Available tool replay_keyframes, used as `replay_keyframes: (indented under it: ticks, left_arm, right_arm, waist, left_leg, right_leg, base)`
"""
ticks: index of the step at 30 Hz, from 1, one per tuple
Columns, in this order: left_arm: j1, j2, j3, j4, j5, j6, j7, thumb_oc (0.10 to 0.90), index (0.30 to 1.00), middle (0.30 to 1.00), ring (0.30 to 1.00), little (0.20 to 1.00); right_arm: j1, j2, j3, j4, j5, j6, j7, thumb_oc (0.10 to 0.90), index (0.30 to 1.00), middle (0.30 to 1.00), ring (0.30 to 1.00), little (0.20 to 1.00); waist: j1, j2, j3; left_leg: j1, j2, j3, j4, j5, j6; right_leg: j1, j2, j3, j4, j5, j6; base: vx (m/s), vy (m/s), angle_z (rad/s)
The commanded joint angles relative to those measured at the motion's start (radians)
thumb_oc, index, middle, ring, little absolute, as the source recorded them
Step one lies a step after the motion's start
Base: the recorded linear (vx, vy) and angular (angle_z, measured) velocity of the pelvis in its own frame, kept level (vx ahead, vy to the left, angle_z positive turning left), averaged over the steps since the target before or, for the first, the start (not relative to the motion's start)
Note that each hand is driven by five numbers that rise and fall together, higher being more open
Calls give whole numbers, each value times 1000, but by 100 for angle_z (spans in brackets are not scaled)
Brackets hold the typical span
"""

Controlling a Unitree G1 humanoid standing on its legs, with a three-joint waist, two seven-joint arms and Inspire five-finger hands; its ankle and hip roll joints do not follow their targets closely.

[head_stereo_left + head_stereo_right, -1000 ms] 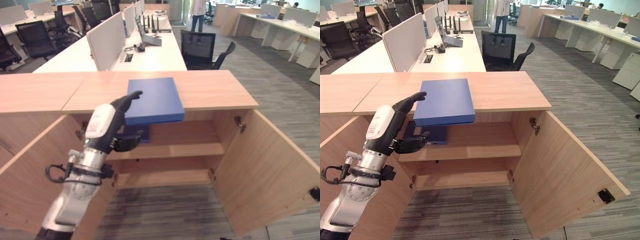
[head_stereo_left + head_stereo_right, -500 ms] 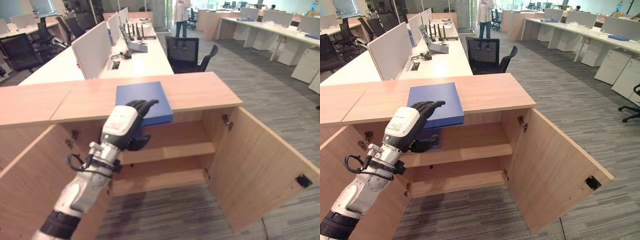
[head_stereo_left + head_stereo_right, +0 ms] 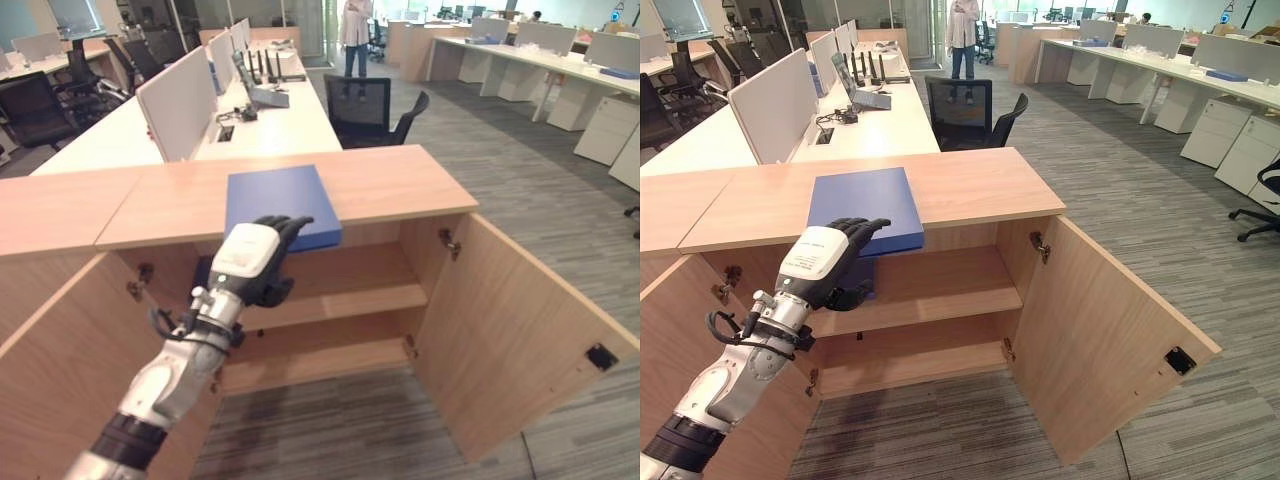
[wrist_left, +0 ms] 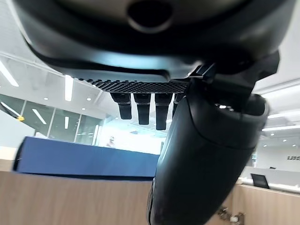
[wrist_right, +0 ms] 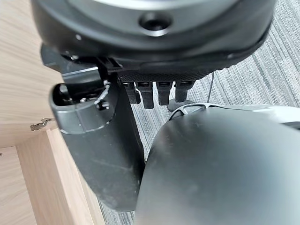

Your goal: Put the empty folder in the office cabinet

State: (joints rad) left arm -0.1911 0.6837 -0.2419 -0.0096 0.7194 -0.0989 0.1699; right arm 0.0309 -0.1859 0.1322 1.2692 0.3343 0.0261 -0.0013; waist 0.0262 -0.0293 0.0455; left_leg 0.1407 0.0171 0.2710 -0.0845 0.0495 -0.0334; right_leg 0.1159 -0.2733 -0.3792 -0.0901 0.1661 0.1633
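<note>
Left hand (image 3: 250,262) at the blue folder's (image 3: 277,201) near edge

Fingers (image 3: 288,226) lie straight over the folder's 6 o'clock edge on the cabinet (image 3: 400,185) top; contact unclear. Right hand (image 5: 108,154): fingers nearly fully open.

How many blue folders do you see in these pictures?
2. One blue folder lies on the cabinet top, overhanging its front edge, under the left hand. A second folder lies on the upper shelf, mostly hidden behind that hand.
</note>
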Motion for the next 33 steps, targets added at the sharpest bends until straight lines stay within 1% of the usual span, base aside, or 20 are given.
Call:
replay_keyframes:
  ticks: [1, 4, 5, 7, 10, 14, 21, 27, 33]
  left_arm:
    - [-273, 21, -8, 28, 81, 30, 132, 800, 900, 900, 900, 900]
    - [-301, 26, -22, 59, 113, 44, 155, 800, 900, 900, 900, 900]
    - [-329, 37, -37, 75, 155, 51, 178, 800, 900, 900, 900, 900]
    - [-352, 47, -57, 100, 184, 63, 193, 800, 900, 900, 900, 900]
    - [-368, 51, -70, 117, 196, 68, 204, 800, 900, 900, 900, 900]
    - [-401, 57, -104, 167, 229, 91, 232, 800, 900, 900, 900, 900]
    - [-415, 55, -128, 198, 249, 105, 254, 800, 900, 900, 900, 900]
    - [-426, 48, -145, 239, 252, 115, 250, 800, 900, 900, 900, 900]
    - [-401, 39, -127, 259, 249, 130, 247, 800, 900, 900, 900, 900]
  right_arm:
    - [-41, 14, 39, 69, -36, -3, -24, 800, 900, 900, 900, 900]
    - [-41, 13, 40, 69, -37, -4, -26, 800, 900, 900, 900, 900]
    - [-41, 10, 48, 73, -43, -6, -29, 800, 900, 900, 900, 900]
    - [-43, 8, 52, 78, -49, -8, -32, 800, 900, 900, 900, 900]
    - [-45, 8, 51, 81, -51, -10, -34, 800, 900, 900, 900, 900]
    - [-48, 5, 50, 90, -55, -12, -46, 800, 900, 900, 900, 900]
    - [-50, 7, 49, 96, -53, -18, -55, 800, 900, 900, 900, 900]
    - [-53, 7, 47, 98, -49, -18, -58, 800, 900, 900, 900, 900]
    - [-53, 9, 44, 95, -50, -19, -59, 800, 900, 900, 900, 900]
  waist:
    - [2, -27, -7]
    - [-2, -27, -8]
    - [-5, -26, -8]
    - [-7, -26, -9]
    - [-7, -27, -10]
    - [-15, -27, -12]
    - [-21, -26, -14]
    - [-23, -26, -15]
    - [-25, -26, -15]
  left_leg:
    - [25, 42, -66, -3, -105, -48]
    - [25, 43, -66, -3, -106, -48]
    - [25, 42, -65, -3, -106, -48]
    - [25, 41, -64, -3, -107, -47]
    - [24, 41, -63, -3, -108, -47]
    - [27, 39, -60, -3, -110, -45]
    - [34, 37, -55, -3, -112, -43]
    - [36, 35, -56, -3, -113, -42]
    - [41, 33, -56, -3, -115, -41]
  right_leg:
    - [21, -35, 18, 8, -6, 56]
    - [20, -35, 19, 8, -6, 56]
    - [19, -34, 20, 8, -6, 57]
    - [17, -34, 20, 9, -5, 58]
    - [17, -34, 21, 9, -5, 59]
    - [15, -33, 26, 9, -4, 60]
    - [15, -34, 31, 10, -5, 60]
    - [16, -32, 32, 11, -5, 60]
    - [18, -32, 34, 10, -5, 60]
  base:
    - [0, 0, 0]
    - [0, 0, 0]
    - [0, 0, 0]
    - [0, 0, 0]
    - [0, 0, 0]
    - [0, 0, 0]
    - [0, 2, -4]
    - [0, 0, 0]
    - [0, 0, 0]
